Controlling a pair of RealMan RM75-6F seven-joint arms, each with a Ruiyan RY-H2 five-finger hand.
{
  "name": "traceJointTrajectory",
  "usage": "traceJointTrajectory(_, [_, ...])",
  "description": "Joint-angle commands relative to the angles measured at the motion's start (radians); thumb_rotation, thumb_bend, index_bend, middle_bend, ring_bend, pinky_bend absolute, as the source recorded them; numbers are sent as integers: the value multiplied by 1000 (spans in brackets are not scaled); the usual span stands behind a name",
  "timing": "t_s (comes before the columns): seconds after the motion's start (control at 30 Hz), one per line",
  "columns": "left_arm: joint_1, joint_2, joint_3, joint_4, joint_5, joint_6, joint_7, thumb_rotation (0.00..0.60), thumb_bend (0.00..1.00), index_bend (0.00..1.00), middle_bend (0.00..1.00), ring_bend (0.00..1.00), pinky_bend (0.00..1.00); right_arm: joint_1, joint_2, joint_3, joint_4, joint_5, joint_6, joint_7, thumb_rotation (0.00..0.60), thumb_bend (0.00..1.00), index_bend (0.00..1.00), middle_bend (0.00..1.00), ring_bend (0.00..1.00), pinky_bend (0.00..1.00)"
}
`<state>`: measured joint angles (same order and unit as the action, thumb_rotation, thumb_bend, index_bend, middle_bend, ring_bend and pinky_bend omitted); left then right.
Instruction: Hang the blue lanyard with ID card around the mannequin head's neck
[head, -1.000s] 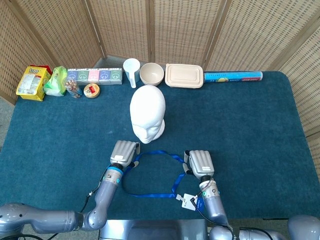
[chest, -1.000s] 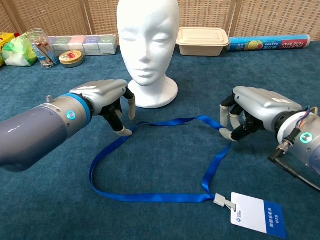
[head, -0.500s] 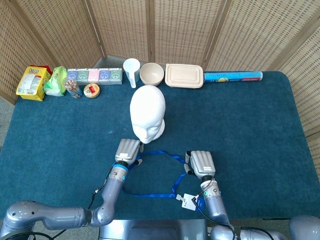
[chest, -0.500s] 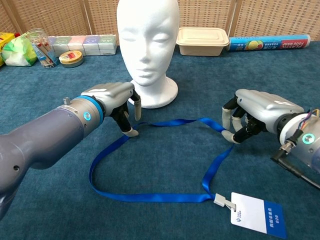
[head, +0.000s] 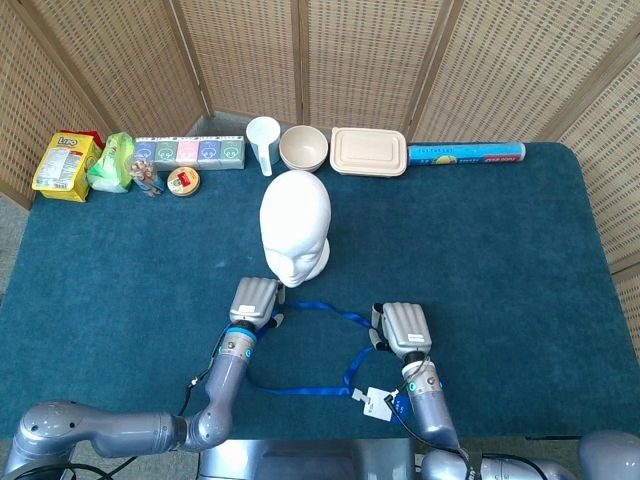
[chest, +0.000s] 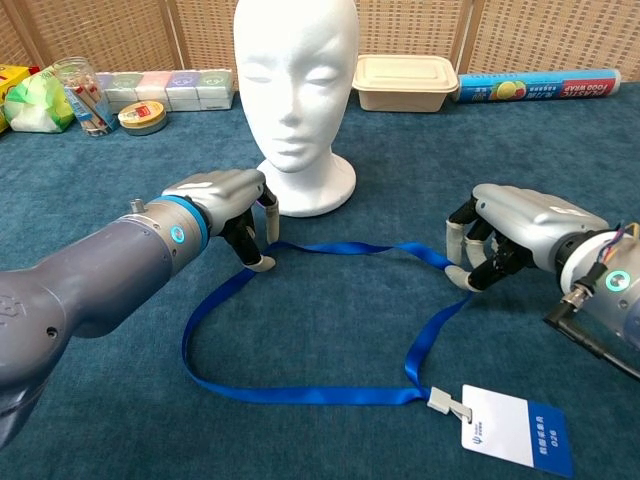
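The white mannequin head (head: 295, 228) (chest: 296, 80) stands upright mid-table, facing me. In front of it the blue lanyard (head: 300, 390) (chest: 330, 247) lies in a loop on the blue cloth, with its ID card (head: 378, 402) (chest: 515, 430) near the front edge. My left hand (head: 254, 300) (chest: 225, 195) sits just left of the head's base, fingers curled down and pinching the strap's left far corner. My right hand (head: 404, 328) (chest: 510, 225) grips the strap's right far corner with curled fingers. Between the two hands the strap runs nearly straight.
Along the back edge stand a yellow snack bag (head: 66, 165), a green bag (head: 112, 163), a row of small boxes (head: 190, 151), a round tin (head: 183, 181), a white scoop cup (head: 263, 135), a bowl (head: 304, 147), a lidded lunch box (head: 369, 151) and a wrap roll (head: 466, 153). Wicker screens close off the back.
My left hand has moved right, toward the head's base. The right hand has slid a little right and nearer to me, and the strap between them has pulled straighter.
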<state>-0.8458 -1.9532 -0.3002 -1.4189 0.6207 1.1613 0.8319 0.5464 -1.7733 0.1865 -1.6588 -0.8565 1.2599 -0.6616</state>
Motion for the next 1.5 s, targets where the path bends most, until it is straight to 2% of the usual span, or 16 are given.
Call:
traceJointTrajectory(0.03, [-2,0,-1,4,-10,-4,4,600,288,505,1000,1000,1000,0,1,1,0,3,-3,3,569,486,632,745,978,1000])
traceJointTrajectory(0.3, [-8,7,-5,2,-48,-16,11,600,353,509,1000,1000,1000,0,1,2,4,12,-14,14,567,487,632,746,978,1000])
traceJointTrajectory(0.63, [-15,15,-3,-6,-76,-9,23,600,432,560,1000,1000,1000,1,4,1,5,18,-19,22,569,486,632,746,977,1000])
traceJointTrajectory(0.93, [2,52,4,-52,-43,12,-9,600,462,591,1000,1000,1000,-4,12,6,-11,-5,-4,43,569,487,638,751,982,1000])
traceJointTrajectory(1.23, [68,143,25,-182,62,56,-118,600,460,591,1000,1000,1000,-18,52,12,-89,-59,25,76,568,487,644,758,985,1000])
traceJointTrajectory(1.5, [165,297,44,-388,214,88,-292,600,458,591,1000,1000,1000,-46,154,12,-265,-167,45,153,569,488,650,764,991,1000])
